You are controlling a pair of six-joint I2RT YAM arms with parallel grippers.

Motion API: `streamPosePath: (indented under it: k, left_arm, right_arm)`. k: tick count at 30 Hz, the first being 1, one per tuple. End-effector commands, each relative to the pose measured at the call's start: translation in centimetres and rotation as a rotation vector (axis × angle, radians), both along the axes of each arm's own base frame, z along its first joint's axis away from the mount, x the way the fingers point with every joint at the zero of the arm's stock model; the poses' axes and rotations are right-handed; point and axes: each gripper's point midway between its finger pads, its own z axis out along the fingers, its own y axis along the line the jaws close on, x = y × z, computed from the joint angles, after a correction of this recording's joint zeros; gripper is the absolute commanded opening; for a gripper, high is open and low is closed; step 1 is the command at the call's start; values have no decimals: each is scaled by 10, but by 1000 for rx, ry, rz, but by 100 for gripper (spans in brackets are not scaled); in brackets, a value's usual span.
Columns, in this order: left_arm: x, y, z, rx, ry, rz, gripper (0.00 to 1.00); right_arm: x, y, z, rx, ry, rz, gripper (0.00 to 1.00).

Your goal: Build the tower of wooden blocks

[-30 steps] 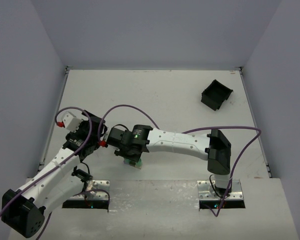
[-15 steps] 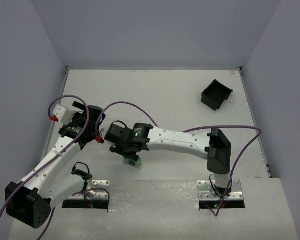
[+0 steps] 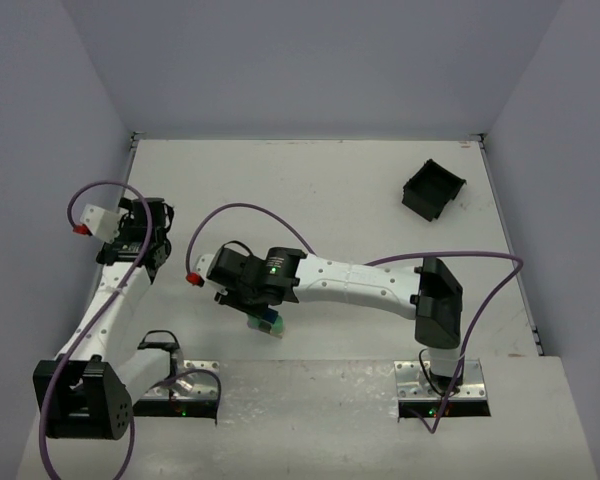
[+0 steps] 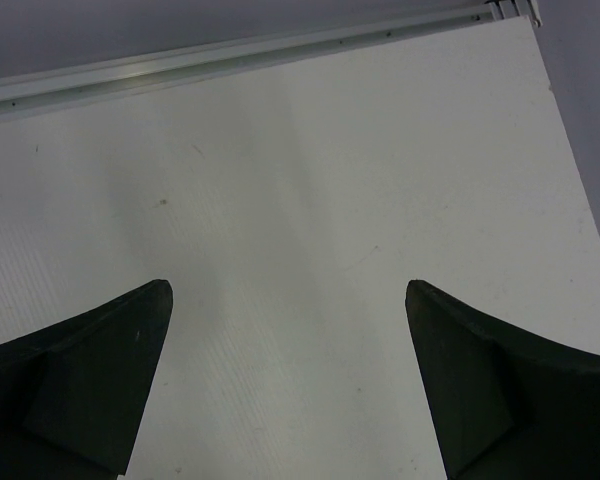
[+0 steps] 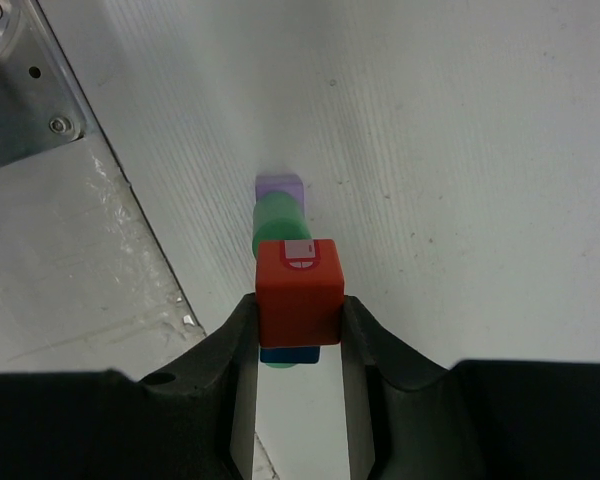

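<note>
My right gripper [image 5: 298, 308] is shut on a red block [image 5: 298, 285] with a small white window mark on its top face. Directly under it in the right wrist view are a blue block [image 5: 288, 354], a green cylinder [image 5: 275, 215] and a pale purple block [image 5: 279, 185]. From above, this small tower [image 3: 268, 323] peeks out green and blue beneath the right gripper [image 3: 263, 308], near the table's front edge. My left gripper [image 4: 288, 290] is open over bare table, with nothing between its fingers. In the top view it [image 3: 143, 226] sits far to the left, well apart from the tower.
A square black bin [image 3: 433, 189] sits at the back right. Purple cables loop over both arms. A metal mounting plate [image 5: 25, 95] and the table's front edge lie just beside the tower. The left wall [image 3: 40, 150] is close to the left gripper.
The left arm has swung left and back, away from the right gripper, its jaws staying open. The right gripper still holds the red block over the stack, shifted slightly left.
</note>
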Motion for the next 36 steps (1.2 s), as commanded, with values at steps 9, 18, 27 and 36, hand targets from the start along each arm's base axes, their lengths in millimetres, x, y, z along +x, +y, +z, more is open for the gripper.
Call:
streamPosePath:
  k: [9, 18, 27, 36]
  left_arm:
    - [3, -2, -1, -42, -81, -87, 100]
    - [-5, -1, 0, -40, -96, -67, 100]
    - [-4, -2, -1, -49, -91, -74, 100]
    - [-5, -3, -2, -50, -89, -77, 100]
  right_arm:
    - [4, 1, 30, -13, -31, -14, 31]
    - [-2, -12, 17, -92, 21, -66, 32]
    - [-6, -15, 13, -118, 47, -88, 32]
    - [-7, -17, 6, -147, 55, -83, 32]
